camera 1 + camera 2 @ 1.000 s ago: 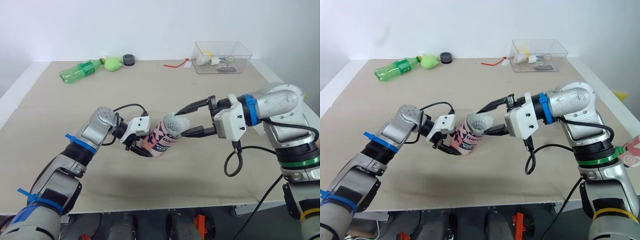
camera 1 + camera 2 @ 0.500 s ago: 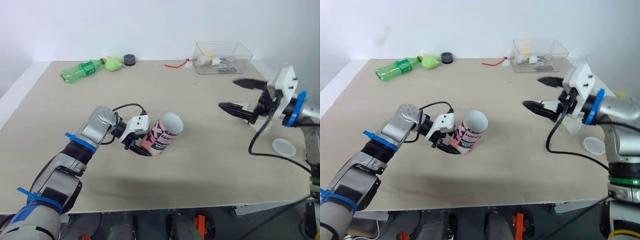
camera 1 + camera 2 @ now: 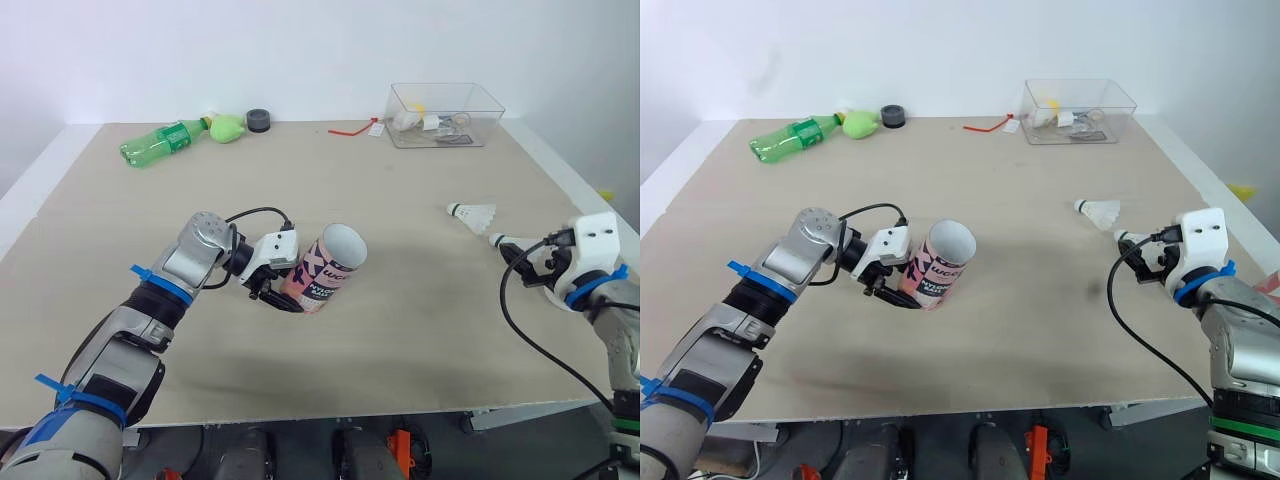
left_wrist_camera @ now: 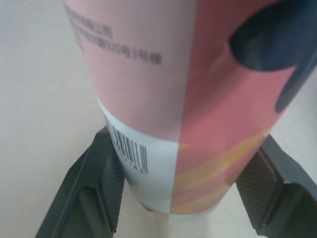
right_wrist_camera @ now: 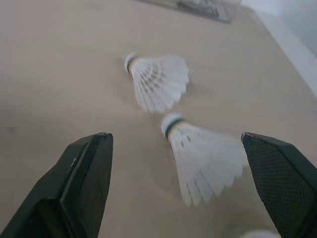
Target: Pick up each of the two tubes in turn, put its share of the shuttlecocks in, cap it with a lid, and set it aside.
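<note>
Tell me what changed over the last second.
The right gripper left the mouth of the tube, swung out to the robot's right and now hovers, jaws open, over two loose shuttlecocks. The shuttlecock that sat at the mouth is out of sight, presumably inside. Unchanged: the left gripper shut on the tilted tube, same spot; bottle and clear box at the far edge.

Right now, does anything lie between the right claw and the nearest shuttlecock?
Nothing visible does. The open right claw faces the nearer shuttlecock directly, with bare table between them; a second shuttlecock lies just beyond it.
</note>
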Robot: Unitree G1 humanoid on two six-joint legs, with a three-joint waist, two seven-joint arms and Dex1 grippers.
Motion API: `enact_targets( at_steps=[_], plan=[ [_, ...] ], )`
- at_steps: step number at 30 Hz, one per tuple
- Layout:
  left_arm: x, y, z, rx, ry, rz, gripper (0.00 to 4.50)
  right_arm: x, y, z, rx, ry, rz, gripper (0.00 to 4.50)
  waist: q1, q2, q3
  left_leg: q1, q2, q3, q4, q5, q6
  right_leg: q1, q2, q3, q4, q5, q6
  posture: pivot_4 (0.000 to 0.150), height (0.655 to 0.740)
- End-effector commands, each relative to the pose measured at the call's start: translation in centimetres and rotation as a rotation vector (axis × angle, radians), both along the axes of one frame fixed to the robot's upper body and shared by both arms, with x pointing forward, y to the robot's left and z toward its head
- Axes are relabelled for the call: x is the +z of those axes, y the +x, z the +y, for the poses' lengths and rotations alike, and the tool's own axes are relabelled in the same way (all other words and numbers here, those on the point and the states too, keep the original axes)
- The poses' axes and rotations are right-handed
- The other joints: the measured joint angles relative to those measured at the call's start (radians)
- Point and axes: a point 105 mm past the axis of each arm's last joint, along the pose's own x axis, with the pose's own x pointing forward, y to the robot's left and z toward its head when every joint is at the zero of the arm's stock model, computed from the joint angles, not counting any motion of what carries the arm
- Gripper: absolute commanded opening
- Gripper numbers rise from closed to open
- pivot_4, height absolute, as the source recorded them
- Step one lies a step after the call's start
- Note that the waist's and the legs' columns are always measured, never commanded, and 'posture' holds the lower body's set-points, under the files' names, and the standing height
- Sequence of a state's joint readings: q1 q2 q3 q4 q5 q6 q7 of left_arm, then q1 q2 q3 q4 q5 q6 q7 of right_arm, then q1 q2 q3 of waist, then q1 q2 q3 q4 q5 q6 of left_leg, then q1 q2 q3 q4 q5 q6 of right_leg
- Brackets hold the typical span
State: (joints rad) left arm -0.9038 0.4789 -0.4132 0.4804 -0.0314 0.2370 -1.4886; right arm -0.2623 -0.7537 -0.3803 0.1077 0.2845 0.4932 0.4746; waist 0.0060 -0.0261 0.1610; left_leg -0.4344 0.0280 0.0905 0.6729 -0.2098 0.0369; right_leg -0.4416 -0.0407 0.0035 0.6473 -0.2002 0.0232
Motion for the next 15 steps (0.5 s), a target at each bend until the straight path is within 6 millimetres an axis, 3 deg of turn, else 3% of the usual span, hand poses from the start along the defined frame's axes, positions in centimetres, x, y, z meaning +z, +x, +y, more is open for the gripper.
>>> enact_targets(
  at_steps=[1,9,15],
  plan=[
    [0.3,-0.1,-0.4,-0.023,0.002,-0.019,2.69,0.6,0.6,-0.3,0.010,0.003,-0.033,4.43,0.000,0.000,0.000,0.000,0.000,0.000,0.000,0.000,0.000,0.000,0.000,0.000,0.000,0.000,0.000,0.150,0.7400],
    [0.3,-0.2,-0.1,-0.019,0.007,-0.021,2.69,-1.1,2.1,-1.0,-0.001,0.089,0.007,4.43,-0.001,0.000,0.000,0.001,0.000,0.000,0.000,0.000,0.001,0.000,0.001,0.001,0.000,0.000,0.000,0.150,0.7400],
    [0.2,-0.4,0.1,-0.013,0.011,-0.020,2.69,-1.2,3.3,-1.5,-0.022,0.099,-0.009,4.43,-0.004,0.000,0.000,0.001,0.000,0.001,-0.001,0.000,0.001,0.000,0.001,0.001,0.000,0.002,0.003,0.150,0.7400]
  ],
)
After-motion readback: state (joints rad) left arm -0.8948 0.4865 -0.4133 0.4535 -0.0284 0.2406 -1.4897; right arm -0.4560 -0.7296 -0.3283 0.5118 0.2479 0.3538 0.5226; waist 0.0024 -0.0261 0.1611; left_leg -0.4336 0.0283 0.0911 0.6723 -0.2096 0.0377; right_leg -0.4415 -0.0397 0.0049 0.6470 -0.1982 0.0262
